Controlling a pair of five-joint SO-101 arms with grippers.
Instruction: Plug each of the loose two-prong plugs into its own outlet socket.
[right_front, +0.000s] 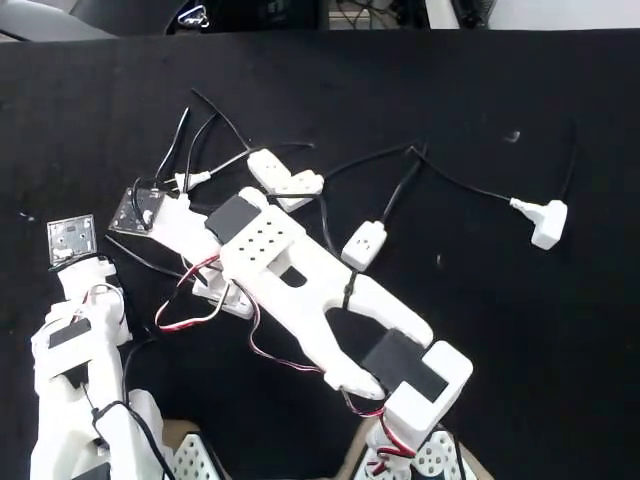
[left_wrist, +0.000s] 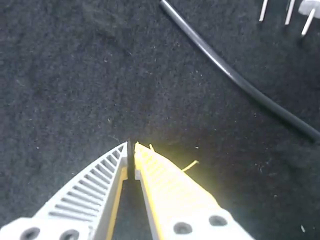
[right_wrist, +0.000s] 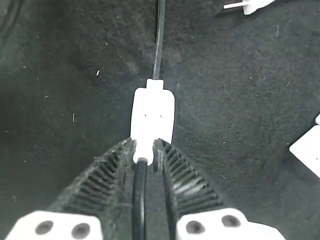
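My right gripper (right_wrist: 145, 150) is shut on the rear of a white two-prong plug (right_wrist: 143, 152), whose black cord runs back between the fingers. The plug's front meets a white outlet socket (right_wrist: 152, 115) lying on the black cloth, its own cord (right_wrist: 159, 40) leading away. In the high view the right arm stretches diagonally across the table, and its gripper (right_front: 140, 212) is at the left. A loose plug (right_front: 195, 180) lies just beyond it. My left gripper (left_wrist: 131, 150) is shut on nothing, low over bare cloth, near a black cord (left_wrist: 235, 80) and bare prongs (left_wrist: 287, 12).
Two joined white pieces (right_front: 283, 175) lie behind the right arm. Another socket (right_front: 365, 243) rests beside the arm's middle, and a white plug (right_front: 545, 222) on a long cord lies far right. Black cords loop over the table (right_front: 450, 100) at the back left.
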